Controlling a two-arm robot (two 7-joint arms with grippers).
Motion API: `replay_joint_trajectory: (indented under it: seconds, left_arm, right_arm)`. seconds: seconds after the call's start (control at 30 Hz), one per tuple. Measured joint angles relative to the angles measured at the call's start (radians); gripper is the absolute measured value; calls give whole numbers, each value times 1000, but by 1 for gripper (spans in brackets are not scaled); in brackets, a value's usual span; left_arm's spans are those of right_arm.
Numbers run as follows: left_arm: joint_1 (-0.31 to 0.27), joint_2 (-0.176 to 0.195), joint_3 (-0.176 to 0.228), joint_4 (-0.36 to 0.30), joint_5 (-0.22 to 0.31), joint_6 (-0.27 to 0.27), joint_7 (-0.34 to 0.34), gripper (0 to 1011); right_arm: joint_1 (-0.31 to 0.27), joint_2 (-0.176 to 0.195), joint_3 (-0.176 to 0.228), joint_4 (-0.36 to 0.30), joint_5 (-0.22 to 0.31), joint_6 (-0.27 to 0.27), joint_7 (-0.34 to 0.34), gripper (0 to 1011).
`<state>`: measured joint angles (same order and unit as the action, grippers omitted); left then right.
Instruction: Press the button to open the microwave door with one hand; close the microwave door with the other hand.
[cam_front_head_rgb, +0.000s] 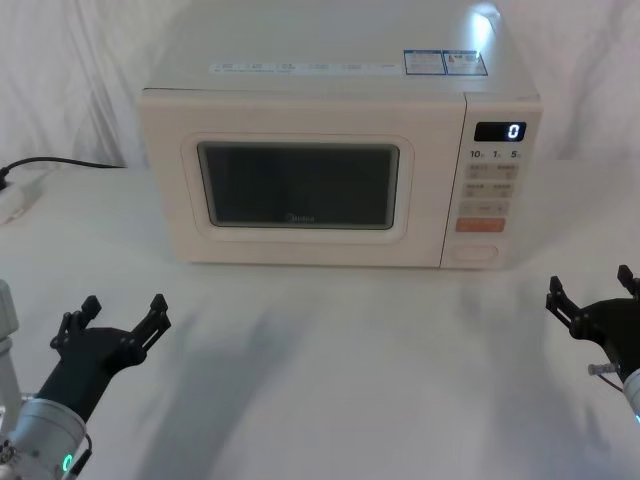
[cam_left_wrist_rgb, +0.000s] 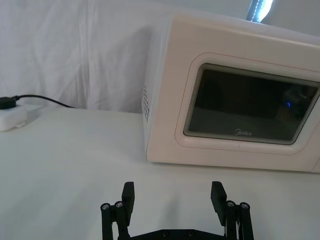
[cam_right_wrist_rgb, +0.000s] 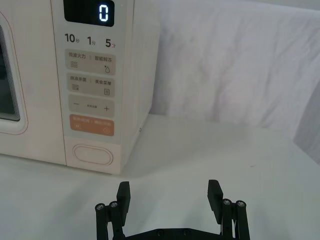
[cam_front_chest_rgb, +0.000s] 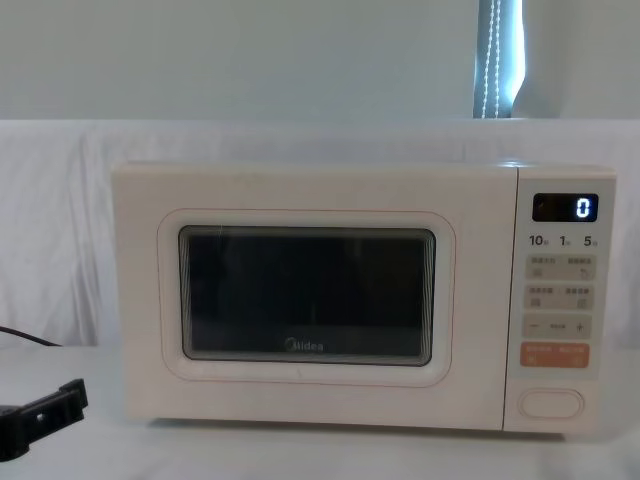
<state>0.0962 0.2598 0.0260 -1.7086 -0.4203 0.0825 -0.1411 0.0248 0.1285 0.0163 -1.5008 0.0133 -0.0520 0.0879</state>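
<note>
Left tool (cam_left_wrist_rgb: 172, 197) apart, right tool (cam_right_wrist_rgb: 170, 195) apart facing button (cam_right_wrist_rgb: 93, 154), microwave door (cam_front_chest_rgb: 305, 300) closed.

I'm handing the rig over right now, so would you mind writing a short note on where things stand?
Left gripper: open, empty, low over the table in front of the microwave's left side.
Right gripper: open, empty, near the table's right edge, facing the control panel.
Door: shut, flush with the front.
Button: at the panel's bottom, under the orange key; untouched.
Display reads 0.
Done: nothing yet.
Left: press the button with one gripper, probably the right since it is nearer, then close the door with the other.
</note>
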Motion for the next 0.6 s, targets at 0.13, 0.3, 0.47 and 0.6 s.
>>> replay_joint_trajectory:
  seconds: [0.13, 0.3, 0.47, 0.6]
  left_arm:
    - [-3, -3, 0, 8, -3, 2, 0, 1001]
    - [-3, -2, 0, 7, -3, 2, 0, 1001]
    - [-3, -2, 1, 5, -3, 3, 0, 1001]
    - [-2, -2, 1, 4, -2, 3, 0, 1001]
  right_arm:
    - [0, 0, 0, 0, 0, 0, 0, 1002]
    - [0, 0, 0, 0, 0, 0, 0, 1002]
    - [0, 0, 0, 0, 0, 0, 0, 1002]
    - [0, 0, 0, 0, 0, 0, 0, 1002]
